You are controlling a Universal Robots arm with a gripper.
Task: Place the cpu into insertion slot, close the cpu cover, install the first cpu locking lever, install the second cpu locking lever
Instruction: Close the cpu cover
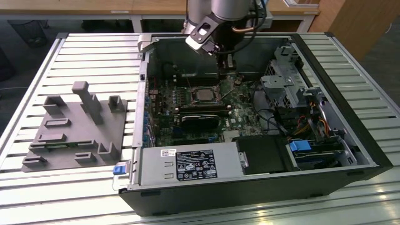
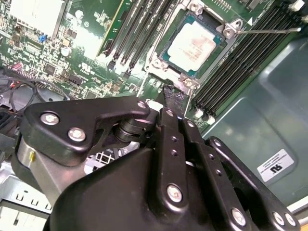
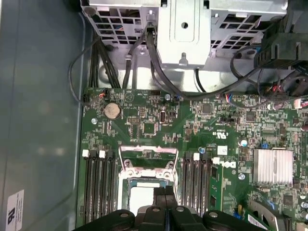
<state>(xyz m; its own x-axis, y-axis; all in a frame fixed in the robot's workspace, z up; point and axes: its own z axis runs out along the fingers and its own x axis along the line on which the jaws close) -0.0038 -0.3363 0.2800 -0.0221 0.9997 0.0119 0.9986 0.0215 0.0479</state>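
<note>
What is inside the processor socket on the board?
The chip, silvery top up, framed by the metal cover. Whatever lies beneath the chip is covered by it.

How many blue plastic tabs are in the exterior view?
2. One blue tab on the case wall, at the exterior view's left; another on the drive bay. Others may be hidden.

cpu (image 3: 139,198) half hidden behind the jaws

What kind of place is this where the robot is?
Probably a robotics lab or workshop: an opened computer case lies on a slatted metal table, a robot arm reaches into it, and wooden desks stand behind.
</note>
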